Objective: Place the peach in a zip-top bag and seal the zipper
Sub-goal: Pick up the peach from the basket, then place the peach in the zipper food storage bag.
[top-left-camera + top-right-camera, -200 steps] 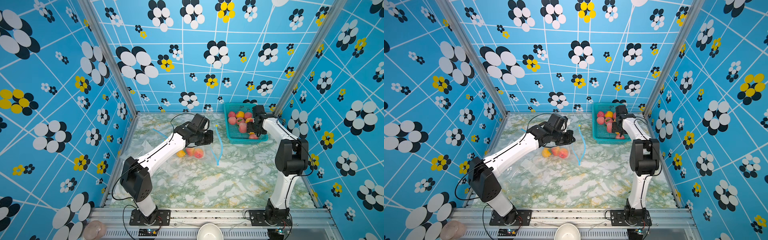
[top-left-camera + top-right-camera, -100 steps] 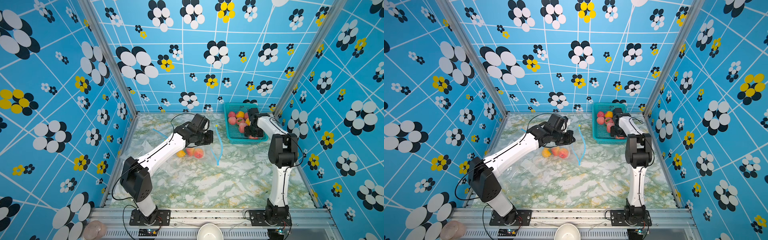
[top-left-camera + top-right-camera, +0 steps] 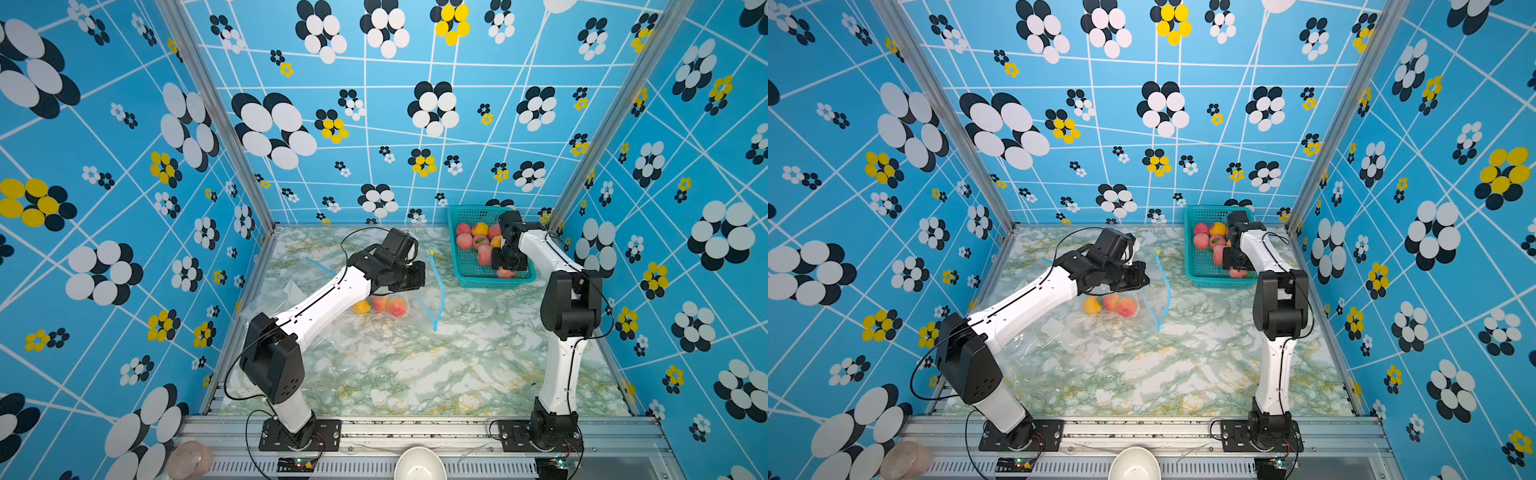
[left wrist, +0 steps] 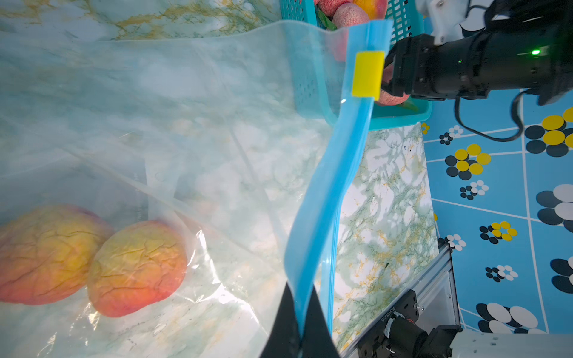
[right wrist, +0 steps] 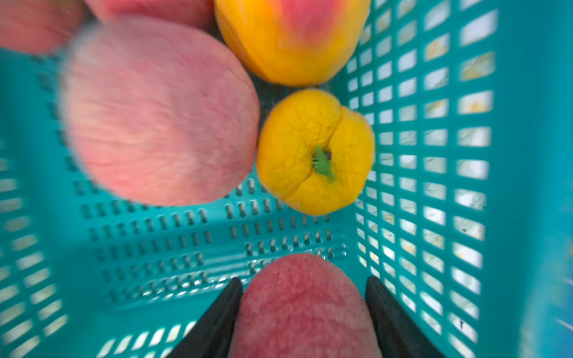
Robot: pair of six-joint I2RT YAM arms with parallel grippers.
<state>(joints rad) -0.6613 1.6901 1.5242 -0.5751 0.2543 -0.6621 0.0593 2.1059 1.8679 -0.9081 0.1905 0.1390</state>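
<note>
Within the last second the right pincer (image 5: 304, 280) has been lowered into the teal basket (image 3: 494, 283) at the far right corner of the counter (image 3: 415, 374), and its jaws have been narrowed from a wider setting. They are now closed in on a red peach (image 5: 304, 313), with a black finger lying against each flank. It is judged that the pick is at the point of completion, and that lifting and transfer to the bag remain. The red peach is located inside the basket against its near wall and has not been raised clear. Its skin is seen as deep mottled red and matt; it fills the whole gap between the fingers. A yellow peach (image 5: 314, 152) with a green stem and a larger pink peach (image 5: 161, 114) are lying just beyond it. No change is noted at the left pincer (image 4: 300, 310), which is kept clamped on the blue zipper strip (image 4: 335, 173) of the zip-top bag (image 4: 217, 124) near the middle of the counter. The mouth is thereby held raised and facing the basket. The yellow slider (image 4: 367, 74) is at the end of the strip nearest the basket, and the zipper is unsealed. Bagged peaches (image 4: 138, 266) are already resting in the bag.
</note>
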